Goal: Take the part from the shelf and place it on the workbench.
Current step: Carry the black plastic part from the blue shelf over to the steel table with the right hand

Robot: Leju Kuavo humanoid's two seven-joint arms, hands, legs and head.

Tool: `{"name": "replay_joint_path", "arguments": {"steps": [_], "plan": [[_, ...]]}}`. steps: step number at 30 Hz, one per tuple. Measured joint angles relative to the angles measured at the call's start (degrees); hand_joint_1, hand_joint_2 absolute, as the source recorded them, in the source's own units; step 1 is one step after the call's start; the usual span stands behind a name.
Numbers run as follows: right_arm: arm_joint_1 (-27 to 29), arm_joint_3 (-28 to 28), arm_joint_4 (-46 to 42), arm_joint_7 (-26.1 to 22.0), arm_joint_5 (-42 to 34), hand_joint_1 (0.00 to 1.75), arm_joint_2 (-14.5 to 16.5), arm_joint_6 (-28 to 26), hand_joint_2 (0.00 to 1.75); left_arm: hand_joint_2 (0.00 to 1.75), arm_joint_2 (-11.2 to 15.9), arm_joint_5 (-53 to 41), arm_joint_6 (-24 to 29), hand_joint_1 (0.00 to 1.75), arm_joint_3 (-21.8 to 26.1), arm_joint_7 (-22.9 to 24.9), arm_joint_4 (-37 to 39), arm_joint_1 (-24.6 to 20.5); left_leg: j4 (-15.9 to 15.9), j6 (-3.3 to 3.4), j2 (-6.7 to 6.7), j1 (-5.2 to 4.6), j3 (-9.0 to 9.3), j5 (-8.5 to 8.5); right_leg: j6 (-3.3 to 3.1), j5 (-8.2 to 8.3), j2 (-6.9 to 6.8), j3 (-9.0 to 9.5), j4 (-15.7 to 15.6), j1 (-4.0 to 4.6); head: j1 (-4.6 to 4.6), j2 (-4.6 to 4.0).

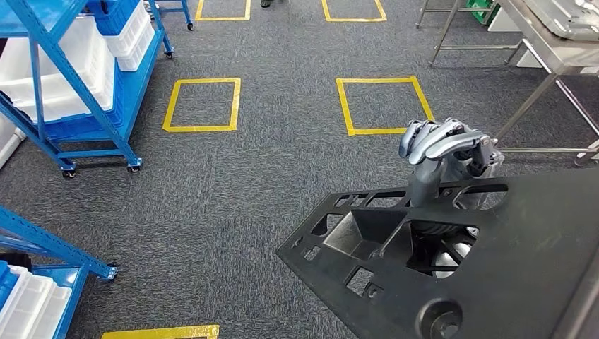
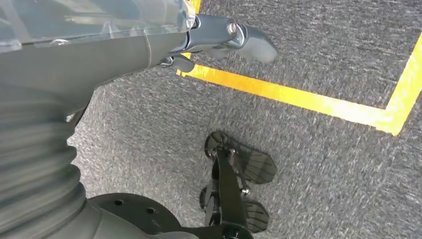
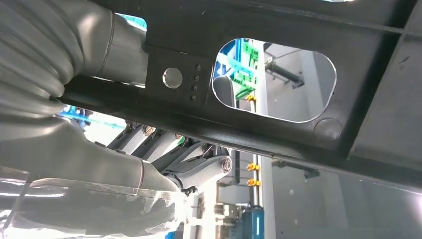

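Right now your robot's right hand (image 1: 443,141) has its fingers curled over the far edge of the part (image 1: 494,268), a large flat black panel with cut-outs and a moulded well, and it grips that edge. You can see the same hold in the right wrist view, where the fingers (image 3: 169,149) wrap under a black rib of the panel. The part is off the ground, above grey carpet (image 1: 247,198) marked with yellow taped squares (image 1: 203,104).

Your left hand (image 2: 219,37) hangs over the carpet beside a yellow line; it holds nothing, and how far its fingers are parted you cannot tell from here.

Blue shelf racks (image 1: 78,85) with white bins stand well apart to the left. A steel-legged workbench (image 1: 558,56) stands ahead on the right, beyond the part.
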Motion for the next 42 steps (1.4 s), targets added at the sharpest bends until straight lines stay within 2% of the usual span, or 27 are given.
{"name": "replay_joint_path", "arguments": {"steps": [1,3,5,6,7,8,10,11,13,14,16,18,20,22,23,24,25,27,29,31,33,35,37,38,39,40,42], "plan": [[0.03,0.02,0.04,-0.01,-0.04,1.75,0.01,-0.03,1.75,1.75,-0.04,-0.02,-0.05,0.0,0.02,0.0,0.0,-0.06,-0.25,0.47,0.72,-0.05,0.08,0.2,0.33,-0.03,-0.03,-0.19,0.1,-0.07,0.01,-0.01],[-0.03,0.04,0.08,-0.02,-0.06,1.75,0.01,-0.12,1.75,1.75,-0.12,-0.14,-0.17,0.0,0.03,-0.13,0.0,-0.18,-0.83,1.34,2.18,-0.04,0.24,0.61,0.77,-1.62,-2.3,-1.54,2.71,0.06,0.03,0.0],[-0.06,0.06,0.22,-0.03,-0.06,1.75,0.01,-0.19,1.75,1.75,-0.12,-0.32,-0.26,0.0,0.03,-0.26,0.0,-0.09,-1.02,1.77,3.67,-0.32,0.28,0.68,0.96,-5.12,-5.47,-4.89,9.74,0.21,0.03,0.0],[0.0,0.07,0.32,-0.03,-0.06,1.75,0.01,-0.2,1.75,1.75,-0.12,-0.39,-0.27,0.0,0.03,-0.28,0.0,0.0,-1.01,1.88,4.46,-0.51,0.26,0.64,1.02,-6.52,-6.16,-6.69,13.47,0.19,0.03,0.0],[0.09,0.08,0.42,-0.03,-0.07,1.75,0.01,-0.2,1.75,1.75,-0.12,-0.46,-0.28,0.0,0.03,-0.28,0.0,0.05,-0.99,1.94,5.24,-0.68,0.27,0.58,1.01,-7.05,-6.53,-7.81,15.81,0.19,0.03,-0.01],[0.18,0.09,0.49,-0.03,-0.07,1.75,0.01,-0.21,1.75,1.75,-0.13,-0.52,-0.3,0.0,0.03,-0.28,0.0,0.06,-0.99,1.99,5.99,-0.82,0.3,0.51,0.91,-6.53,-6.76,-7.84,16.01,0.21,0.03,-0.01],[0.27,0.05,0.51,-0.03,-0.07,1.75,-0.02,-0.24,1.75,1.75,-0.19,-0.62,-0.34,0.0,0.03,-0.28,0.0,-0.01,-0.99,1.98,7.3,-1.04,0.53,0.31,0.34,-3.17,-7.77,-4.42,9.76,0.46,0.03,-0.01],[0.26,0.04,0.49,-0.03,-0.09,1.75,-0.03,-0.26,1.75,1.75,-0.24,-0.65,-0.36,0.0,0.03,-0.28,0.0,-0.03,-0.97,1.87,7.86,-1.21,0.68,0.16,-0.15,-1.84,-9.25,-2.17,5.56,0.85,0.03,-0.01],[0.26,0.03,0.42,-0.04,-0.18,1.75,-0.03,-0.3,1.75,1.75,-0.3,-0.67,-0.36,0.0,0.03,-0.28,0.0,-0.04,-0.92,1.48,8.86,-1.47,0.88,-0.15,-1.03,-0.61,-11.27,0.48,0.34,1.64,0.02,-0.01],[0.29,0.0,0.39,-0.04,-0.23,1.75,-0.05,-0.31,1.75,1.75,-0.31,-0.67,-0.35,0.0,0.03,-0.27,0.0,-0.05,-0.94,1.23,9.4,-1.56,0.97,-0.27,-1.32,-0.74,-11.44,0.63,-0.22,1.93,0.02,-0.01],[0.38,-0.08,0.33,-0.03,-0.33,1.75,-0.08,-0.32,1.75,1.75,-0.31,-0.64,-0.34,0.0,0.03,-0.26,0.0,-0.16,-0.96,0.68,10.15,-1.54,1.19,-0.58,-1.77,-0.41,-9.94,0.63,-0.6,1.78,0.02,-0.01],[0.36,-0.16,0.25,-0.04,-0.54,1.75,-0.11,-0.27,1.75,1.75,-0.31,-0.62,-0.32,0.0,0.03,-0.28,0.0,-0.24,1.0,0.1,8.25,-1.39,0.53,-2.1,-2.31,0.0,-8.66,0.93,-1.26,1.32,0.02,-0.01],[0.33,-0.18,0.22,-0.04,-0.81,1.75,-0.11,-0.21,1.75,1.75,-0.34,-0.59,-0.27,0.0,0.05,-0.31,0.0,-0.08,7.36,-0.3,5.49,-1.11,-2.41,-5.4,-2.69,0.18,-7.36,1.09,-1.51,1.11,0.01,-0.01],[0.44,-0.17,0.25,-0.03,-1.02,1.75,-0.1,-0.18,1.75,1.75,-0.36,-0.57,-0.21,0.0,0.1,-0.29,0.0,0.25,14.12,-0.6,4.68,-0.91,-5.9,-7.57,-2.83,0.19,-5.82,1.1,-1.46,1.14,0.01,-0.01],[0.49,-0.17,0.26,-0.03,-1.07,1.75,-0.11,-0.17,1.75,1.75,-0.36,-0.54,-0.16,0.0,0.14,-0.28,0.0,0.36,15.06,-0.72,4.57,-0.81,-6.59,-7.09,-2.81,0.19,-4.97,1.13,-1.41,1.13,0.01,-0.01],[0.52,-0.17,0.27,-0.03,-1.09,1.75,-0.12,-0.16,1.75,1.75,-0.36,-0.49,-0.09,0.0,0.18,-0.27,0.0,0.4,13.76,-0.8,4.45,-0.69,-6.24,-5.54,-2.74,0.17,-4.14,1.18,-1.31,1.08,0.01,-0.01],[0.55,-0.17,0.27,-0.03,-1.09,1.75,-0.12,-0.15,1.75,1.75,-0.35,-0.43,-0.02,0.0,0.23,-0.25,0.0,0.37,10.55,-0.83,4.02,-0.53,-4.96,-3.28,-2.6,0.11,-3.32,1.22,-1.15,1.01,0.01,-0.01],[0.56,-0.16,0.26,-0.03,-1.08,1.75,-0.12,-0.12,1.75,1.75,-0.34,-0.19,0.18,0.0,0.44,-0.19,0.0,0.3,3.34,-0.73,1.33,-0.09,-1.96,-0.04,-2.07,-0.13,-1.91,0.95,-0.53,0.91,0.02,-0.01],[0.67,-0.16,0.23,-0.03,-1.03,1.75,-0.11,-0.02,1.75,1.75,-0.34,0.15,0.52,0.0,0.75,-0.07,0.0,0.33,0.17,-0.37,-0.56,0.0,-0.61,0.47,-1.28,-0.16,-0.64,0.35,-0.06,0.76,0.03,0.0],[0.95,-0.19,0.19,-0.03,-0.91,1.75,-0.11,0.1,1.75,1.75,-0.32,0.49,0.98,0.0,1.01,0.02,0.0,0.3,-0.24,0.39,0.43,-0.19,-0.4,0.52,-0.46,0.07,0.42,-0.06,-0.08,0.51,0.02,0.0],[1.17,-0.31,0.07,-0.04,-0.79,1.75,-0.12,0.14,1.75,1.75,-0.22,0.71,1.26,0.0,1.22,0.05,0.0,0.18,-0.81,1.21,1.83,-0.2,-0.15,0.88,0.07,-0.91,-1.51,-0.86,1.41,0.53,0.02,-0.01],[1.29,-0.41,-0.04,-0.05,-0.73,1.75,-0.11,0.14,1.75,1.75,0.02,0.94,1.43,0.0,1.53,0.04,0.0,0.23,-1.11,1.65,3.26,-0.31,-0.03,1.01,0.45,-4.07,-4.98,-3.58,7.15,0.56,0.03,0.0],[1.53,-0.44,-0.06,-0.05,-0.72,1.75,-0.1,0.15,1.75,1.75,0.27,1.25,1.72,0.0,1.98,0.03,0.0,0.39,-1.1,1.81,4.84,-0.55,-0.05,0.91,0.81,-6.84,-6.34,-7.02,14.2,0.33,0.02,0.0],[1.66,-0.44,-0.06,-0.05,-0.72,1.75,-0.1,0.16,1.75,1.75,0.35,1.36,1.84,0.0,2.17,0.03,0.0,0.43,-1.09,1.83,5.63,-0.63,-0.03,0.83,0.9,-6.93,-6.57,-7.71,15.63,0.24,0.02,-0.01],[1.73,-0.46,-0.06,-0.05,-0.73,1.75,-0.1,0.19,1.75,1.75,0.41,1.42,1.92,0.0,2.32,0.02,0.0,0.41,-1.09,1.8,6.37,-0.68,0.01,0.75,0.91,-6.0,-6.78,-7.24,14.8,0.18,0.02,-0.01],[1.76,-0.52,-0.07,-0.05,-0.78,1.75,-0.11,0.28,1.75,1.75,0.45,1.42,1.93,0.0,2.41,0.0,0.0,0.38,-1.09,1.71,7.03,-0.7,0.12,0.64,0.83,-4.3,-7.2,-5.57,11.74,0.2,0.03,-0.01],[1.73,-0.75,-0.15,-0.05,-1.1,1.75,-0.12,0.65,1.75,1.75,0.48,1.42,1.75,0.0,2.55,-0.11,0.0,0.34,-1.05,1.32,8.16,-0.85,0.47,0.33,0.3,-1.42,-9.53,-1.24,3.78,0.61,0.02,0.0]]}}
